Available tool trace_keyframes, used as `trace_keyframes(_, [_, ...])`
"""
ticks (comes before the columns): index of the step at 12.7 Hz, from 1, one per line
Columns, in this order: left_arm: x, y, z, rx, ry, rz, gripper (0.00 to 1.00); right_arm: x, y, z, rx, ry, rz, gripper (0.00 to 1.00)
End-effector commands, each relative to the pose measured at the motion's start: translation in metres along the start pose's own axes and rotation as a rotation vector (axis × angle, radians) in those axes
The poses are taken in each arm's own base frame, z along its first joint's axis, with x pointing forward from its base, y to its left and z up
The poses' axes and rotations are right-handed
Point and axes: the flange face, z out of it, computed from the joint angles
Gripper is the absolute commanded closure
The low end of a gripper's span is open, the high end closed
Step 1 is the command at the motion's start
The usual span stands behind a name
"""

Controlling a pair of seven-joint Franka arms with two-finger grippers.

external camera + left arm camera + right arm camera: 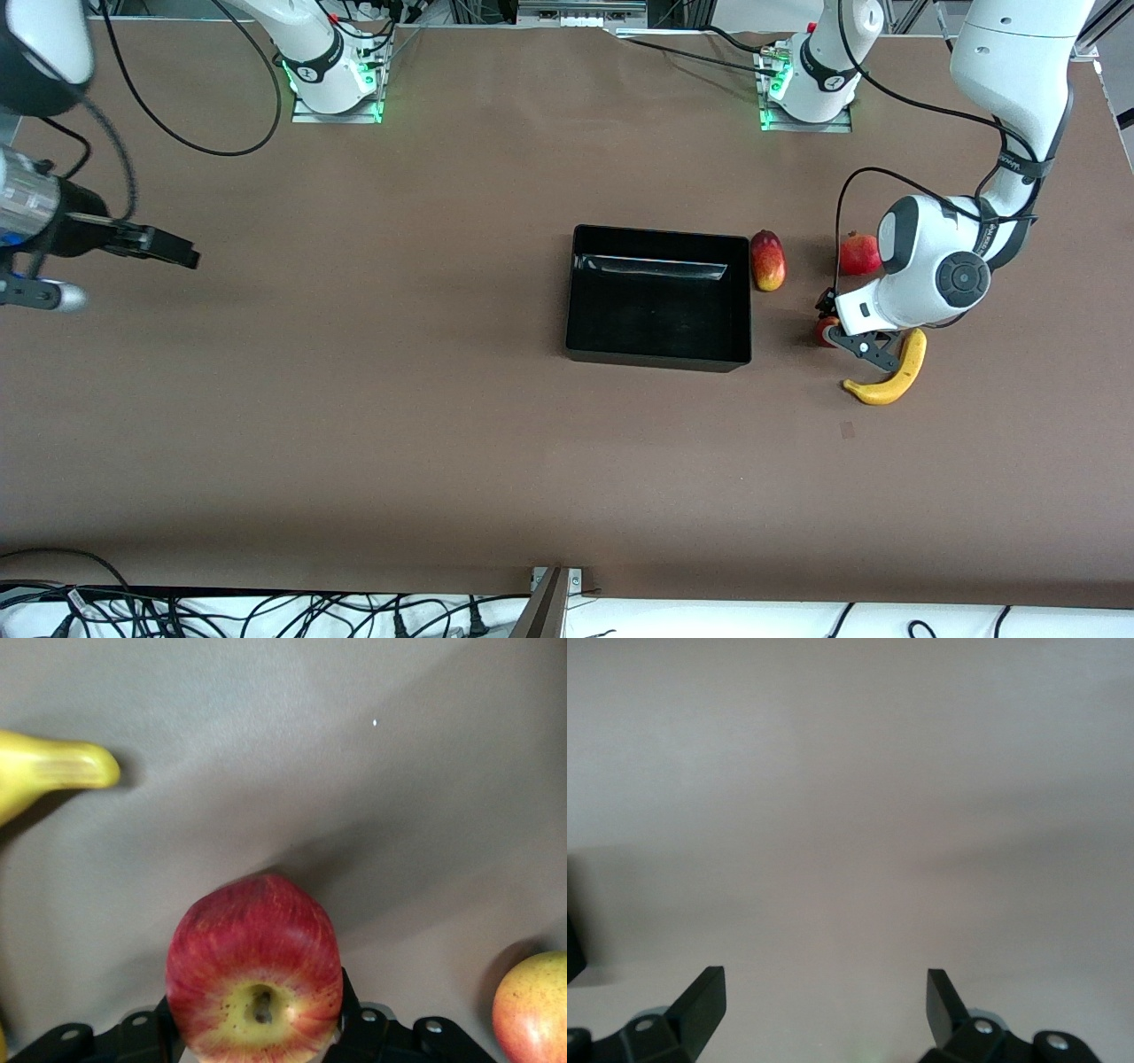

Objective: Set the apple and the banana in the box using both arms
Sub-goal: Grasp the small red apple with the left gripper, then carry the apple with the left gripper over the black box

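The apple [252, 957], red with a yellow stem dimple, sits between the fingers of my left gripper [257, 1032], which press against both its sides. In the front view the left gripper [840, 330] is low over the table, with the apple [826, 333] mostly hidden under it. The yellow banana [890, 377] lies beside it, nearer the front camera; its tip shows in the left wrist view [62, 769]. The black box [657, 359] stands empty mid-table, toward the right arm's end from the fruits. My right gripper [177, 252] is open and empty, in the air over bare table [824, 992].
A red-yellow mango [768, 260] lies beside the box's wall, and also shows in the left wrist view [532, 1005]. A red pomegranate [859, 254] lies farther from the front camera than the apple. Cables run along the table's edges.
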Motion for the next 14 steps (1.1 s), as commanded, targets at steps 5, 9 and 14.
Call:
trace_keyframes(5, [0.011, 0.11, -0.144, 0.003, 0.058, 0.081, 1.0, -0.058, 0.02, -0.005, -0.019, 0.188, -0.105, 0.0])
trace_keyframes(9, [0.039, 0.228, -0.138, -0.059, 0.051, -0.034, 1.0, -0.05, 0.067, -0.003, 0.12, 0.158, 0.009, 0.0])
trace_keyframes(14, [0.085, 0.358, -0.094, -0.055, 0.004, -0.164, 1.0, -0.047, 0.053, -0.008, 0.045, 0.117, -0.031, 0.0])
